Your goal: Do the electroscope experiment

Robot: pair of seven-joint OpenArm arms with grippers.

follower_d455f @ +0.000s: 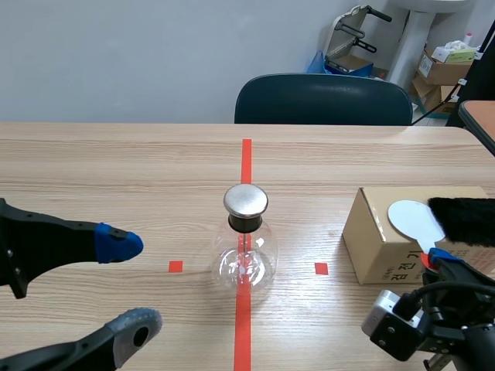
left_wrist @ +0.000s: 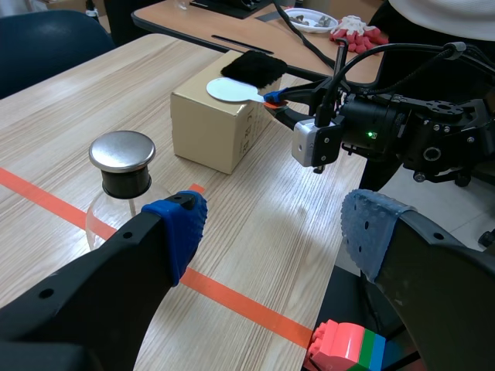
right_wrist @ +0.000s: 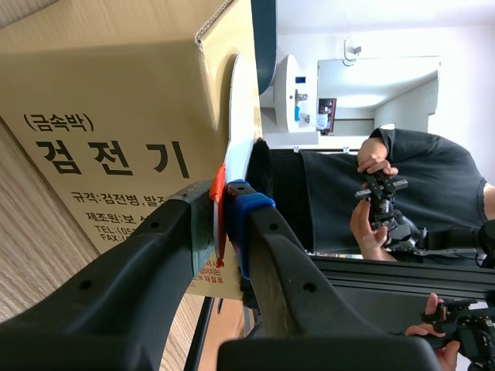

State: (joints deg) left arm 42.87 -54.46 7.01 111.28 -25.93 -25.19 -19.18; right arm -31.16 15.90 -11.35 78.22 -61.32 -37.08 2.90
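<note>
One round-bellied clear glass electroscope (follower_d455f: pixel 246 251), capped by a smooth metal disc (follower_d455f: pixel 246 200), stands on the worktop (follower_d455f: pixel 116 170) over the red tape line, near a matte cardboard box (follower_d455f: pixel 383 247) bearing a flat white paddle (follower_d455f: pixel 414 220) and fuzzy black cloth (follower_d455f: pixel 464 219). The left end effector (follower_d455f: pixel 131 284) hovers beside the electroscope, fingers (follower_d455f: pixel 116 243) spread wide; the right end effector (right_wrist: pixel 220 202) is clamped on the paddle's thin orange handle (left_wrist: pixel 271 98) at the box's edge.
</note>
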